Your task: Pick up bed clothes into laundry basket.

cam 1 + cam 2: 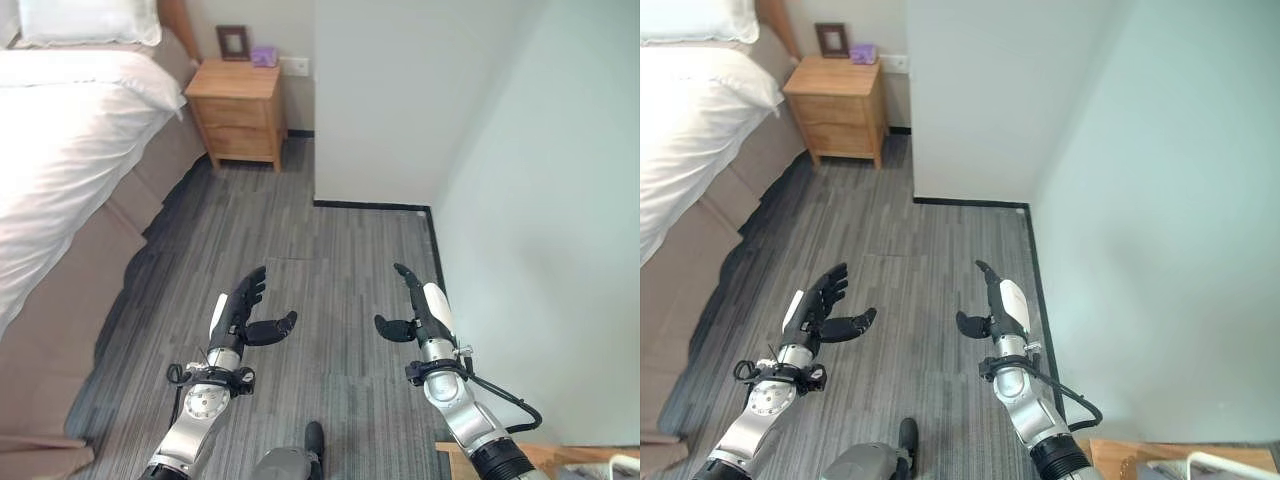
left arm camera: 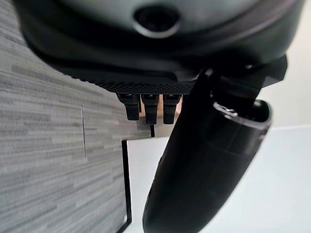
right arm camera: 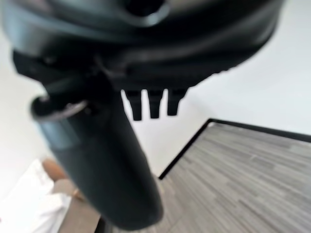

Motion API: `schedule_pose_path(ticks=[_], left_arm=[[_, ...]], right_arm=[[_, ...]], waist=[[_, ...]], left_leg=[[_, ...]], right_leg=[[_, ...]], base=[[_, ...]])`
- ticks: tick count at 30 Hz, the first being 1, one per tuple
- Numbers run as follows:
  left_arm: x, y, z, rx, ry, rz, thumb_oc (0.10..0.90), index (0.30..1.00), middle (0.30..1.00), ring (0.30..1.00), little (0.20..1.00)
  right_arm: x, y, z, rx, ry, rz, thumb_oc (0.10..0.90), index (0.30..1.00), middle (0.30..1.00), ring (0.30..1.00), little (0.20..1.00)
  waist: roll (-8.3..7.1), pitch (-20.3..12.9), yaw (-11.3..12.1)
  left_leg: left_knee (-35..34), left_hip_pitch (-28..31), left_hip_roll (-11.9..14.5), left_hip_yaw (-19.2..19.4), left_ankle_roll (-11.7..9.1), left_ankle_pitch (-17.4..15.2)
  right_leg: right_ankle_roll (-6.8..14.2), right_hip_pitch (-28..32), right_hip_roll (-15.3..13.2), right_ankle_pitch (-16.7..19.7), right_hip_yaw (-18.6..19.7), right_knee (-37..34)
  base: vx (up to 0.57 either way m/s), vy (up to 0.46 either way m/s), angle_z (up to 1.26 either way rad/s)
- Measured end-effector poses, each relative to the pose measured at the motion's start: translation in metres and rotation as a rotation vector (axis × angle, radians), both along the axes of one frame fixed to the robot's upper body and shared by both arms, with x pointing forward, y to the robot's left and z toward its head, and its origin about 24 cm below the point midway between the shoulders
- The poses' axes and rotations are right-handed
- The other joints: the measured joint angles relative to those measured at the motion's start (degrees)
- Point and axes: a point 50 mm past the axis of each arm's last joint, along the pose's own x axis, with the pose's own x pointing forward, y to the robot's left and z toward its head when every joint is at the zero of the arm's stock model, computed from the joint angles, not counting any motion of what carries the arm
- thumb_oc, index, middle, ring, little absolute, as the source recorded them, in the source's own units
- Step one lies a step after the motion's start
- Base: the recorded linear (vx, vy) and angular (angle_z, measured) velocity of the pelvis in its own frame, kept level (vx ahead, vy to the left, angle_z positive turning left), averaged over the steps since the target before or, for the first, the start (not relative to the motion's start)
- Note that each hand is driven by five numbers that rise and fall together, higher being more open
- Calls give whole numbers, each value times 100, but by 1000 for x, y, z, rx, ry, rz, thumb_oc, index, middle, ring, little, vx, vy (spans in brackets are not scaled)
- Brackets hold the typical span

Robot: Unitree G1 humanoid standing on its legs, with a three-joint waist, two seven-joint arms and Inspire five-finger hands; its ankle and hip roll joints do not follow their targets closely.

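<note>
Nearest, above grey striped floor [image 1: 330, 240]: left hand [image 1: 238, 310] and right hand [image 1: 422, 305], both empty, fingers straight and apart, thumbs turned inward. Farther left: bed [image 1: 110, 240] bearing white bed clothes [image 1: 60, 130] and pillow [image 1: 88, 20]. Far end, beside bed: wooden nightstand [image 1: 238, 115] carrying picture frame [image 1: 233, 42] and small purple item [image 1: 264, 56].

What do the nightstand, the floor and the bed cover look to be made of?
Nightstand: light wood, matt, with visible grain and two drawer fronts; it could be veneer. Floor: grey striped surface laid in square tiles, probably carpet tile, though vinyl is possible. Bed cover: white fabric, soft and creased, draping over the bed's edge.
</note>
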Motion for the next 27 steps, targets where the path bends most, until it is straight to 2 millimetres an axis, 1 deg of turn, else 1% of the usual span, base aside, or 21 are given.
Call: schedule_pose_path(ticks=[2, 4, 6, 7, 8, 9, 10, 11, 12, 13, 14, 15, 17, 18, 19, 21, 22, 23, 24, 26, 27], left_arm=[[3, -1, 3, -2, -16, 10, 800, 900, 900, 900, 900], [3, -6, 3, -14, -17, 4, 800, 900, 900, 900, 900], [3, -11, 4, -14, -21, -14, 800, 900, 900, 900, 900], [3, -15, 4, -15, -24, -25, 800, 900, 900, 900, 900], [4, -19, 5, -18, -28, -33, 800, 900, 900, 900, 900], [6, -24, 6, -17, -33, -50, 800, 900, 900, 900, 900], [8, -27, 8, -19, -41, -65, 800, 900, 900, 900, 900], [9, -34, 8, -32, -47, -84, 800, 900, 900, 900, 900], [12, -34, 9, -27, -55, -81, 800, 900, 900, 900, 900], [14, -38, 11, -34, -64, -89, 800, 900, 900, 900, 900], [15, -45, 15, -59, -89, -104, 800, 900, 900, 900, 900], [14, -46, 14, -75, -92, -101, 800, 900, 900, 900, 900], [15, -47, 14, -96, -86, -92, 800, 900, 900, 900, 900], [18, -47, 17, -89, -99, -94, 800, 900, 900, 900, 900], [20, -41, 17, -88, -99, -71, 800, 900, 900, 900, 900], [18, -32, 14, -84, -86, -35, 800, 900, 900, 900, 900], [16, -30, 11, -84, -78, -27, 800, 900, 900, 900, 900], [14, -31, 11, -91, -77, -30, 800, 900, 900, 900, 900], [13, -32, 10, -97, -73, -31, 800, 900, 900, 900, 900], [3, -33, 0, -118, -44, -18, 800, 900, 900, 900, 900], [2, -34, 0, -132, -44, -11, 800, 900, 900, 900, 900]], right_arm=[[-1, -1, 0, -24, -1, -1, 800, 900, 900, 900, 900], [-4, -5, -4, -42, 14, -16, 800, 900, 900, 900, 900], [-8, -8, -8, -52, 27, -27, 800, 900, 900, 900, 900], [-9, -10, -6, -61, 18, -34, 800, 900, 900, 900, 900], [-8, -13, -1, -76, -2, -34, 800, 900, 900, 900, 900], [-7, -18, 5, -94, -29, -44, 800, 900, 900, 900, 900], [-6, -23, 8, -105, -43, -58, 800, 900, 900, 900, 900], [-7, -29, 9, -112, -48, -79, 800, 900, 900, 900, 900], [-9, -33, 8, -111, -51, -103, 800, 900, 900, 900, 900], [-14, -39, 7, -114, -50, -131, 800, 900, 900, 900, 900], [-20, -51, 4, -121, -39, -184, 800, 900, 900, 900, 900], [-22, -56, 3, -124, -38, -205, 800, 900, 900, 900, 900], [-26, -64, 3, -135, -37, -232, 800, 900, 900, 900, 900], [-28, -66, 1, -139, -28, -243, 800, 900, 900, 900, 900], [-28, -66, 1, -141, -25, -237, 800, 900, 900, 900, 900], [-28, -66, 1, -140, -28, -236, 800, 900, 900, 900, 900], [-29, -68, 1, -151, -26, -237, 800, 900, 900, 900, 900], [-31, -73, 2, -167, -22, -240, 800, 900, 900, 900, 900], [-31, -75, 2, -169, -21, -247, 800, 900, 900, 900, 900], [-29, -76, 5, -178, -30, -242, 800, 900, 900, 900, 900], [-29, -76, 5, -184, -30, -235, 800, 900, 900, 900, 900]], waist=[[61, 30, -31], [193, 56, -75], [233, 65, -125], [234, 75, -233], [294, 130, -365], [387, 191, -488], [467, 242, -604], [480, 274, -652], [515, 295, -773], [534, 307, -846], [523, 306, -930], [526, 307, -922], [681, 279, -1110], [672, 308, -1261], [618, 336, -1189], [627, 295, -1136], [652, 271, -1165], [708, 218, -1211], [700, 224, -1231], [791, 151, -1218], [756, 168, -1252]], left_leg=[[6, -4, -116, -125, 57, -20], [-135, 163, -158, -327, 56, 33], [-248, 280, -202, -540, 87, 78], [-294, 302, -320, -838, 129, 137], [-262, 278, -354, -1021, 216, 192], [-295, 287, -396, -1228, 176, 269], [-288, 288, -375, -1356, 189, 301], [-267, 336, -426, -1632, 135, 363], [-187, 292, -387, -1838, 119, 362], [-308, 375, -411, -2159, 1, 442], [-419, 403, -406, -2541, -138, 532], [-546, 451, -385, -2662, -256, 575], [-624, 411, -286, -3294, -325, 631], [-599, 314, -132, -3216, -218, 644], [-614, 363, 52, -3214, -359, 680], [-659, 403, 303, -3147, -394, 680], [-485, 383, 444, -2997, -180, 649], [-558, 447, 576, -2981, -347, 613], [-544, 441, 616, -2981, -389, 626], [-421, 347, 742, -2896, -661, 860], [-415, 351, 752, -2920, -794, 880]], right_leg=[[98, 48, -57, 95, -10, 140], [131, -34, -238, 71, 13, 732], [192, -148, -419, 64, 201, 1330], [375, -352, -512, 53, 596, 1858], [455, -686, -499, 131, 1344, 2452], [515, -1127, -323, 6, 2340, 3035], [597, -1384, -87, -133, 3048, 3193], [531, -1671, 205, -370, 3664, 3149], [492, -1755, 649, -543, 4406, 2879], [307, -1790, 846, -639, 4652, 2729], [99, -1885, 1030, -751, 5117, 2079], [33, -2013, 964, -789, 5266, 2050], [-191, -1958, 1262, -843, 6057, 1428], [-59, -1771, 1205, -628, 6229, 484], [-115, -1845, 1205, -363, 6008, 552], [-245, -1737, 1349, -156, 5649, 312], [-397, -1549, 1447, -49, 5430, 182], [-405, -1547, 1540, -38, 5323, 100], [-426, -1513, 1573, -30, 5267, 84], [-523, -1399, 1746, -13, 5078, 43], [-574, -1381, 1719, 46, 5025, -62]], base=[[168, 99, 40], [131, 77, 46], [63, 48, 57], [10, -18, 95], [-44, -16, 118], [-30, -168, 103], [-37, -224, 107], [-56, -339, 109], [-11, -213, 127], [-48, -376, 170], [-28, -394, 153], [-57, -391, 128], [-54, -237, 130], [-161, -434, 154], [-158, -434, 122], [-159, -228, 45], [-237, -359, 50], [-146, -239, 57], [-278, -375, 36], [-250, -299, 29], [-205, -130, 29]])
